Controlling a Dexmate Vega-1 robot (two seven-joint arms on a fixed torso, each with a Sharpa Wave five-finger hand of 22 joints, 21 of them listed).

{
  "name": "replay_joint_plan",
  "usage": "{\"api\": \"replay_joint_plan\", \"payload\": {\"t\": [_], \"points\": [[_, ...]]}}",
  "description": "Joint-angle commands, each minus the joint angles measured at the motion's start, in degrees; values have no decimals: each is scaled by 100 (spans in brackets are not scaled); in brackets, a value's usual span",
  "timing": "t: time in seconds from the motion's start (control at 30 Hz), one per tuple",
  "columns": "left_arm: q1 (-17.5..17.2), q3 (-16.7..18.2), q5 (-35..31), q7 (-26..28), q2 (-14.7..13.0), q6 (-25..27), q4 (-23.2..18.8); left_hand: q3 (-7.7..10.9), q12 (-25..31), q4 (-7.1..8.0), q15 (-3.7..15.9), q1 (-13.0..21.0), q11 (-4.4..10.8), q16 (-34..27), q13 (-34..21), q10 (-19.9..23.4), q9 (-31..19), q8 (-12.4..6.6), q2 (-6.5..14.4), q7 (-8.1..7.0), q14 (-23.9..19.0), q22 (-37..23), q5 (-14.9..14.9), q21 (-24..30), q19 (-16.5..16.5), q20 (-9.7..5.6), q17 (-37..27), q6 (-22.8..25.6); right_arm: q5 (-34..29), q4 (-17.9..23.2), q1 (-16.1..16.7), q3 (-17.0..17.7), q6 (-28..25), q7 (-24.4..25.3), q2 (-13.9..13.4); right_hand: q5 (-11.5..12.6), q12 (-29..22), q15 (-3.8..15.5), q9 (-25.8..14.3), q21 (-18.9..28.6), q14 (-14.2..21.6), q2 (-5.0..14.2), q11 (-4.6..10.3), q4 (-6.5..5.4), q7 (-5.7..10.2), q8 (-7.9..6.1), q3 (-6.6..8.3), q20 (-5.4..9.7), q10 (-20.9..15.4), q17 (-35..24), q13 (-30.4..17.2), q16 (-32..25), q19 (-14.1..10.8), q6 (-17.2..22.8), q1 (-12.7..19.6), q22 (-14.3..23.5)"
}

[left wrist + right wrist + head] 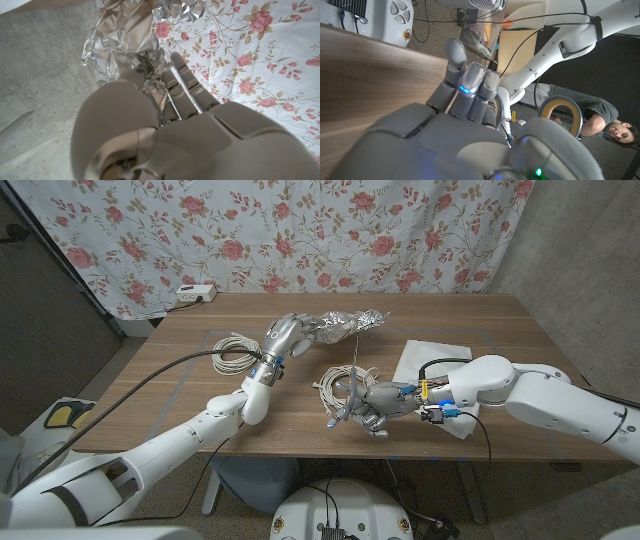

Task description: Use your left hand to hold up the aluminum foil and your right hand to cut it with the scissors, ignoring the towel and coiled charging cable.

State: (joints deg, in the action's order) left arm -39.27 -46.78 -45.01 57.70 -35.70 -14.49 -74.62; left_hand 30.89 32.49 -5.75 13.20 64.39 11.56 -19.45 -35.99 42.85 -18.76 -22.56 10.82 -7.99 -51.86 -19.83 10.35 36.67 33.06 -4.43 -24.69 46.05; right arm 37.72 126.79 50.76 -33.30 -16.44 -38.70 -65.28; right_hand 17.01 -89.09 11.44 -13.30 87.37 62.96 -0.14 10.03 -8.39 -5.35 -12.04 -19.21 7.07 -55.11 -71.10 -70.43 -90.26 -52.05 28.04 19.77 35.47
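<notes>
My left hand (283, 337) grips one end of the crumpled aluminum foil (347, 326) and holds it above the far middle of the table. In the left wrist view the fingers (187, 85) close on the foil (125, 40). My right hand (378, 406) holds the scissors (349, 394) nearer the front edge, blades apart and pointing up toward the foil but short of it. The right wrist view shows my curled fingers (470, 90) and a grey scissor handle loop (563, 106).
A white coiled cable (233, 350) lies beside my left wrist, and another coil (330, 380) lies under the scissors. A white towel (428, 364) lies by my right forearm. A power strip (195, 293) sits at the far left edge. A person (607, 122) is on my side of the table.
</notes>
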Motion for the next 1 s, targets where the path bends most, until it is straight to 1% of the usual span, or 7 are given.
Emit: {"api": "replay_joint_plan", "payload": {"t": [0.03, 0.17, 0.2, 0.37, 0.6, 0.73, 1.0], "points": [[111, -276, -451, 182, -71, 36, 101, 36, 2, 37, 24, -54, 12, 31, -34, -3, -12, -52, -2, -45, 26, -32, 46, 45, 11, -14, -3, 13, -141, 84, -276, -199, -449, -265, -9, 71, -62, 58, 2, 130, 1, -38, 27, 20, -555, -31, 6, 135, 19, -18, -38, -1, 29, 330, 5, 212], [168, -359, -574, 168, -121, 22, 88, 41, 1, 39, 27, -57, 12, 47, -44, -1, -12, -61, -4, -66, 23, -34, 49, 64, 4, -20, 1, 21, -153, 111, -315, -223, -538, -282, -26, 89, -68, 58, 8, 104, 23, -33, 23, 23, -568, -26, 11, 137, 14, -19, -40, -4, 19, 299, 17, 250], [177, -369, -572, 185, -110, 16, 119, 42, 0, 40, 27, -59, 12, 51, -46, -2, -11, -62, -5, -71, 22, -34, 50, 68, 2, -19, 2, 23, -161, 115, -316, -225, -540, -278, -30, 97, -70, 58, 11, 131, 27, -34, 24, 25, -563, -32, 11, 135, 12, -19, -41, -3, 25, 304, 21, 321], [200, -415, -559, 248, -83, -1, 216, 47, -5, 45, 26, -65, 12, 67, -55, -9, -10, -61, -8, -89, 18, -36, 52, 87, -5, -20, 7, 9, -146, 106, -317, -228, -538, -283, -33, 117, -71, 57, 16, 30, 35, -16, 22, 30, -560, -38, 21, 134, 11, -18, -41, -2, -13, 297, 48, 227], [167, -407, -504, 245, -122, 29, 166, 56, -15, 50, 30, -72, 16, 89, -62, -9, -8, -74, -10, -84, 2, -37, 56, 118, -19, -27, 12, 20, -59, 103, -246, -136, -415, -228, -82, 125, -70, 57, 19, 17, 38, -11, 24, 31, -564, -41, 21, 135, 13, -19, -40, -1, -18, 297, 59, 231], [120, -381, -462, 205, -168, 63, 129, 60, -20, 50, 32, -76, 17, 103, -66, -5, -7, -80, -14, -86, -4, -38, 57, 139, -24, -26, 15, 24, 86, 57, -135, -52, -265, -210, -115, 129, -58, 56, 22, 43, 39, -20, 23, 31, -568, -42, 14, 134, 26, -19, -33, -1, 12, 297, 61, 301], [48, -323, -374, 151, -202, 91, 73, 67, -36, 49, 35, -82, 17, 125, -67, 3, -3, -89, -20, -81, -28, -38, 58, 184, -28, -34, 18, 21, 439, -96, 196, 183, 223, -110, -152, 139, -67, 55, 26, 10, 29, -56, 25, 28, -555, -45, -5, 133, 25, -19, -40, 1, -2, 298, 48, 284]]}}
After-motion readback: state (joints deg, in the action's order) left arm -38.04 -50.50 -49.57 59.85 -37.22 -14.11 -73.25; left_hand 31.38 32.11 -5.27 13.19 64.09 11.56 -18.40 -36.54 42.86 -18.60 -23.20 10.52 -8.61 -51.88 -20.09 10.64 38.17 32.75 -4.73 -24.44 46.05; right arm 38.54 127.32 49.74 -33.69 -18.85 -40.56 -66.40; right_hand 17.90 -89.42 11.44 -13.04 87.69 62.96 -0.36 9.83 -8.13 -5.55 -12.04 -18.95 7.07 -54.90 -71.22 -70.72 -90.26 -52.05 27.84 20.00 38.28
